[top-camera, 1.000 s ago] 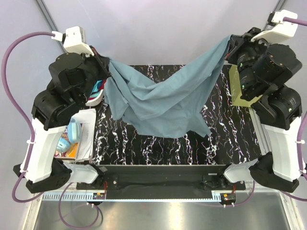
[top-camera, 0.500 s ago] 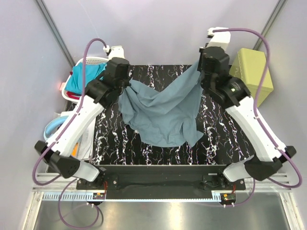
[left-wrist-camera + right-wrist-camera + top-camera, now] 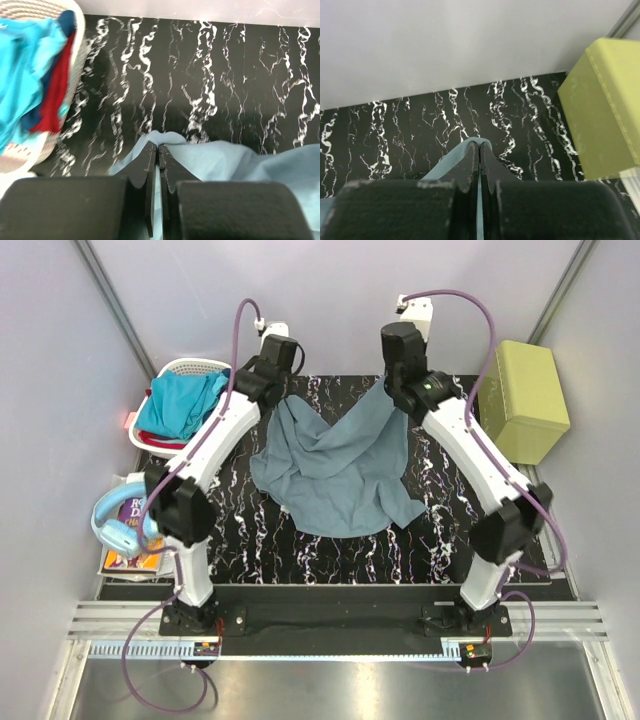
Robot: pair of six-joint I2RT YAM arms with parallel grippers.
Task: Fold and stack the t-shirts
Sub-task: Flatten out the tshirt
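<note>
The grey-blue t-shirt [image 3: 335,475] lies crumpled over the middle of the black marbled table [image 3: 440,530], its two far corners lifted. My left gripper [image 3: 281,398] is shut on the far left corner; the cloth [image 3: 220,160] shows pinched between its fingers [image 3: 150,170]. My right gripper [image 3: 392,386] is shut on the far right corner, with the cloth [image 3: 445,162] draped over its fingers [image 3: 468,167]. The turquoise t-shirt [image 3: 180,405] and the red t-shirt [image 3: 52,97] lie in the white laundry basket [image 3: 190,367] at the far left; the turquoise one also shows in the left wrist view [image 3: 20,75].
A yellow-green box [image 3: 525,400] stands on the table's far right corner, also in the right wrist view [image 3: 605,105]. Blue headphones [image 3: 115,515] and a book [image 3: 130,560] lie on the table's left side. A grey wall runs behind the far edge.
Both arms have stretched out toward the far edge, carrying the shirt's two corners away from me and lower. The shirt has dropped from hanging in the air to lying on the table.
</note>
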